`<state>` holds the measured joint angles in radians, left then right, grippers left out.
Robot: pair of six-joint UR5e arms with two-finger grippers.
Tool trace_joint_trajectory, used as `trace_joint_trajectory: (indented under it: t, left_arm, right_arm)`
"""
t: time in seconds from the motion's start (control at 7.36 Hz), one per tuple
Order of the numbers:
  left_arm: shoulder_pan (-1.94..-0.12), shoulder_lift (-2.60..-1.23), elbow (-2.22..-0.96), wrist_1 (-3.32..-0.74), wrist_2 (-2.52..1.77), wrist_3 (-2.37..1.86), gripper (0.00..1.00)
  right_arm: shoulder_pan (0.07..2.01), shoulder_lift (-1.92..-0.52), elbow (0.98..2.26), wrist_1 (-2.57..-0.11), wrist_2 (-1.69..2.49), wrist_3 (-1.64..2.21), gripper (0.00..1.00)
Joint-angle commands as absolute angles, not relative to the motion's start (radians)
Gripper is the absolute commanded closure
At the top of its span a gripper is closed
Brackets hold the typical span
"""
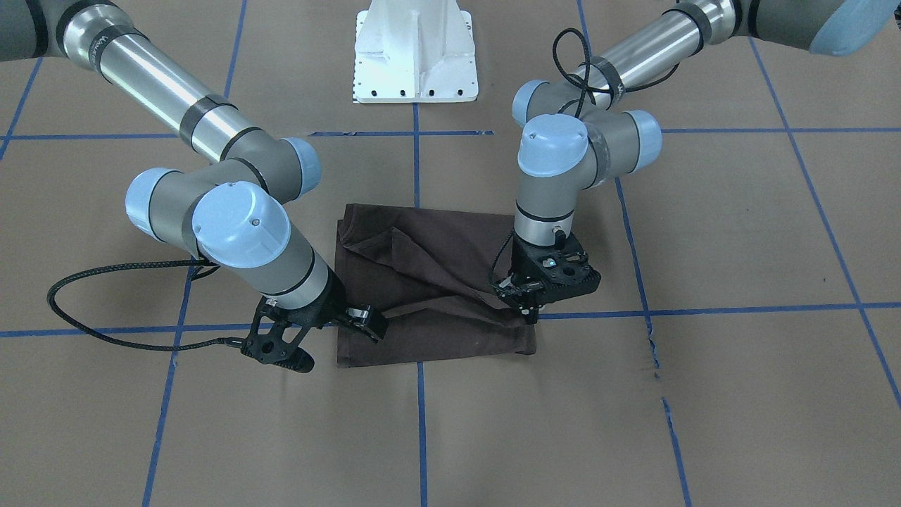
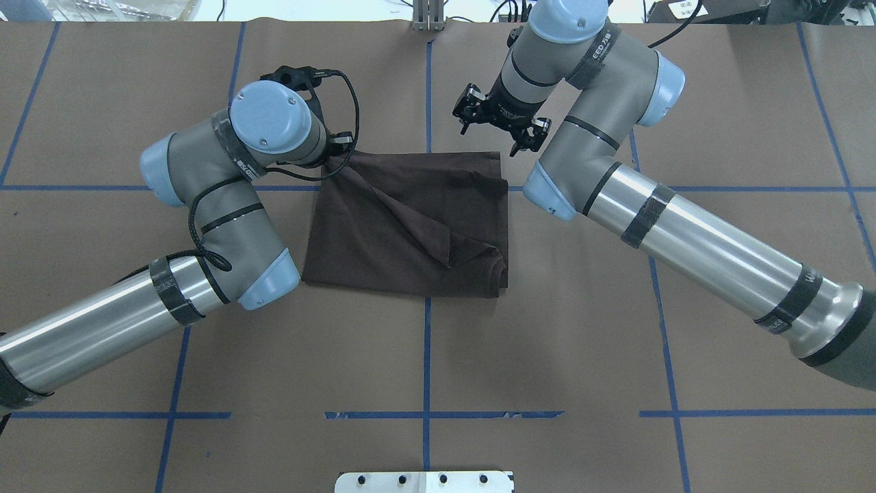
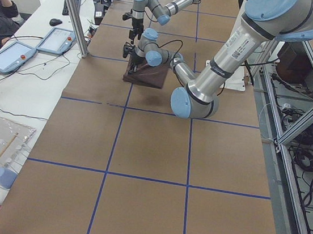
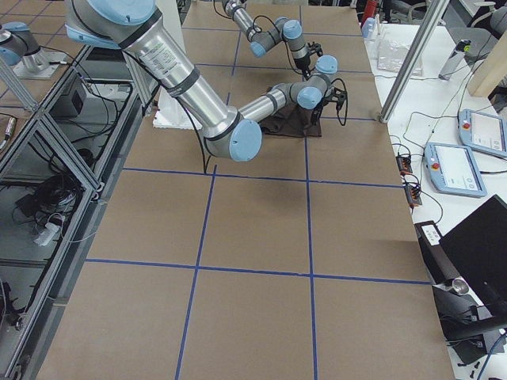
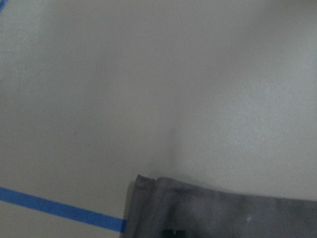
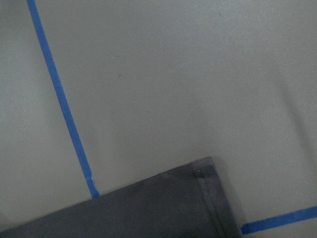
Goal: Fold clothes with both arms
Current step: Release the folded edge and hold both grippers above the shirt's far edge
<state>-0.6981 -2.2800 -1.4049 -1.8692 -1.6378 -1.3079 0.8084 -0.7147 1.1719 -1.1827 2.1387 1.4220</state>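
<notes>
T-shirt (image 1: pixel 436 341) fold pinched by left pincer (image 1: pixel 524 304).

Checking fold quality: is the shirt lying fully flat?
No, a raised diagonal ridge runs across the shirt up to the left gripper.

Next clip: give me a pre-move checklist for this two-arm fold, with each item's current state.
1. Left pincer gripping the brown garment: ok, the cloth rises in a ridge to it.
2. Right pincer gripping the opposite edge: not ok, it is open.
3. Both pincers at the garment's end away from the white base: ok.
4. Top layer smooth: not ok, it is rumpled diagonally.
5. Right arm's cable loop off the cloth: ok.
</notes>
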Motion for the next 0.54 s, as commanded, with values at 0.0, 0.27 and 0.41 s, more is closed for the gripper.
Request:
trace_joint_trajectory:
  t: [0.0,0.27,0.41]
  left_arm:
    - [-0.749,-2.281,-1.346,-1.885,-1.637,-1.244,1.0]
    - [-0.749,-2.287,-1.319,-1.893,-1.635,-1.238,0.59]
    - [-0.749,-2.292,-1.287,-1.942,-1.634,-1.229,0.01]
  right_arm:
    - [0.808,-0.715,1.172,-1.183,2.14,1.422,0.0]
    - [0.808,-0.73,1.198,-1.183,2.141,1.422,0.0]
    - [0.805,-0.751,1.233,-1.183,2.134,1.422,0.0]
